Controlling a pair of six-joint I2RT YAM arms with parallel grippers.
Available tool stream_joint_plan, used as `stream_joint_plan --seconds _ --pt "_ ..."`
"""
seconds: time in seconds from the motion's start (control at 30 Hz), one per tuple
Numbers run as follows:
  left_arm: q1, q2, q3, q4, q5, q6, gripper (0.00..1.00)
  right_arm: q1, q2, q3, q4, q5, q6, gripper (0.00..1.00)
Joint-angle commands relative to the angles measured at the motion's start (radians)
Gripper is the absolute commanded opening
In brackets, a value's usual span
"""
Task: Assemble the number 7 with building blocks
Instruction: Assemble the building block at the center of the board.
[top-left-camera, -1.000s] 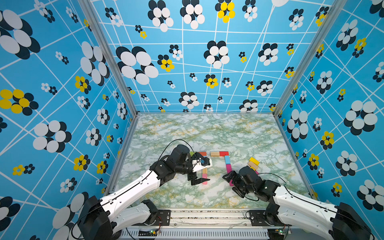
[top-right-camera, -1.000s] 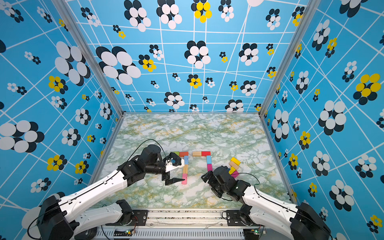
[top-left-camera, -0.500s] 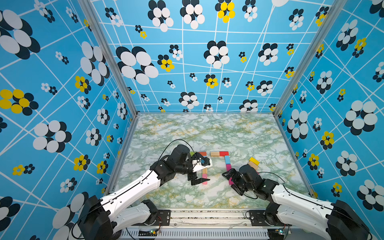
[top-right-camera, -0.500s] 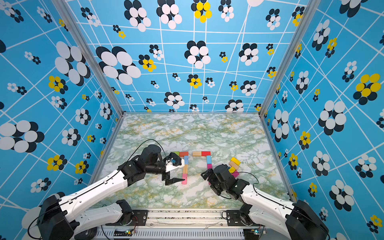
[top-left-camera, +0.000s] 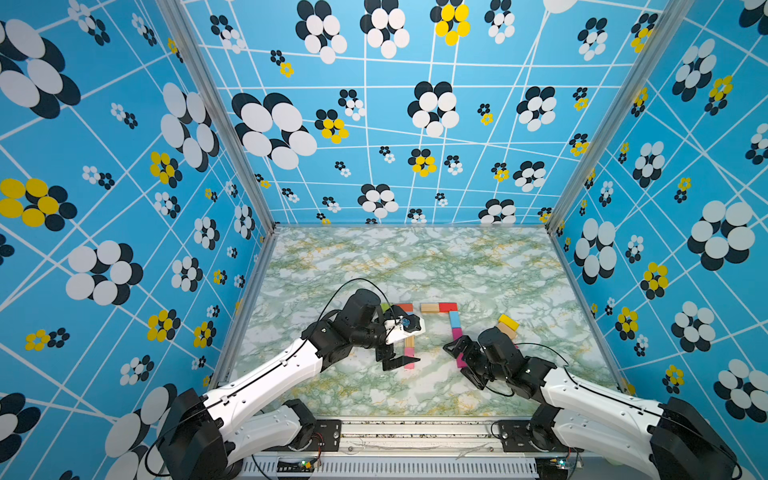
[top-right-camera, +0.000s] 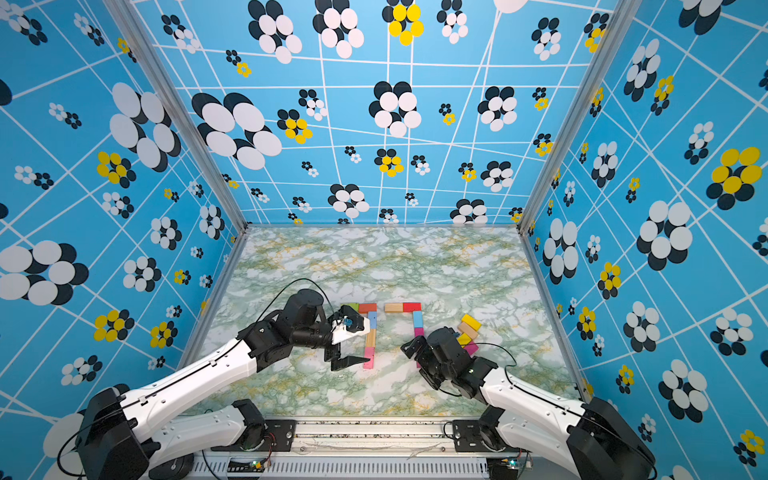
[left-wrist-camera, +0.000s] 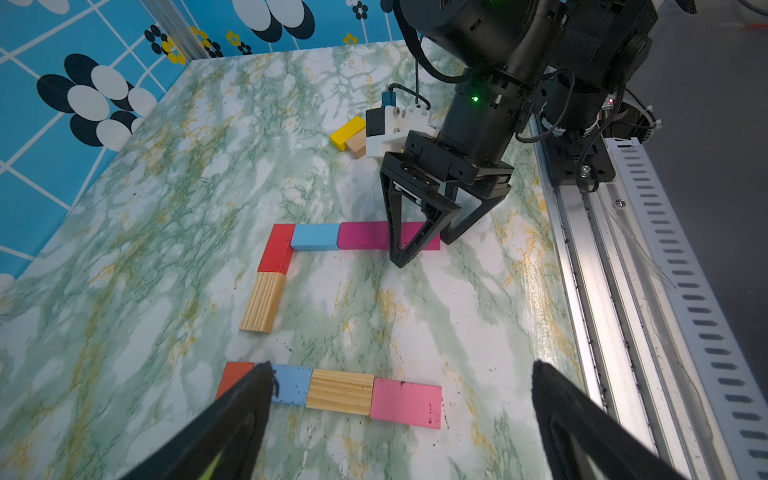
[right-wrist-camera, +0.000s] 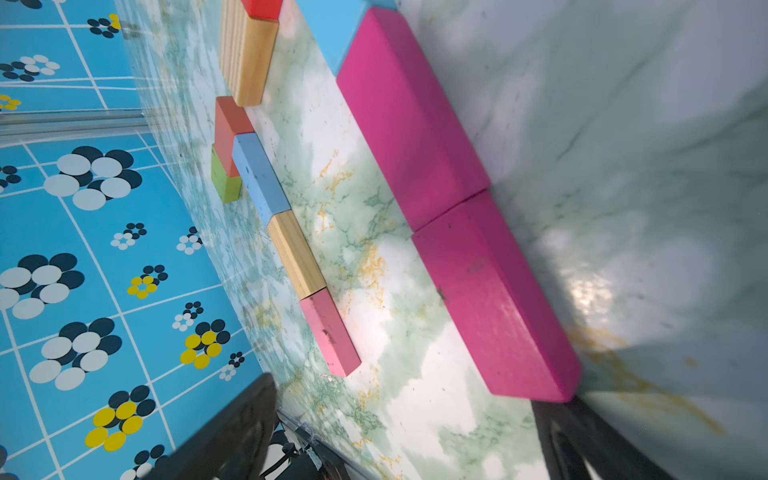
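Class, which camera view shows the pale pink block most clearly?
The left wrist view: the pale pink block lies whole, close and unobstructed. The right wrist view shows it smaller, at a slant; in both top views it is tiny.

Blue flower-patterned walls (top-left-camera: 124, 166) enclose a green-marbled tabletop (top-left-camera: 415, 266).

printed text, labels, brands: none legible | numerals: two, laid flat in building blocks (top-right-camera: 393, 307) | pink-ended 7 (top-right-camera: 370, 337): green-red bar, blue-wood-pink stem | magenta-ended 7 (top-right-camera: 417, 319): wood-red bar, blue-magenta-magenta stem | both side by side on marble-patterned table (top-right-camera: 374, 257)
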Motion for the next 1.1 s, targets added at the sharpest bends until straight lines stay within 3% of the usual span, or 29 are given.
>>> stream_joint_plan --seconds 0.0,0.3,0.7,0.87,1.07 --pt "0.007 0.002 -0.012 0.003 0.004 0.004 0.99 -0.008 0.027 -0.04 -0.053 0.001 -0.02 0.98" --pt "0.008 0.003 -0.012 0.003 0.002 0.003 0.99 -0.007 0.004 -0.009 -0.119 -0.003 -0.041 0.98" --pt "0.014 -0.014 -0.012 0.011 0.004 -0.008 0.99 -0.022 -0.195 0.181 -0.577 0.061 -0.162 0.99" --pt "0.021 -0.017 -0.013 0.018 0.005 -0.017 0.99 -0.15 -0.034 0.306 -0.583 -0.067 -0.37 0.98" --pt "0.025 -0.031 -0.016 0.02 -0.001 -0.02 0.99 -0.253 0.275 0.481 -0.591 -0.241 -0.657 0.98"
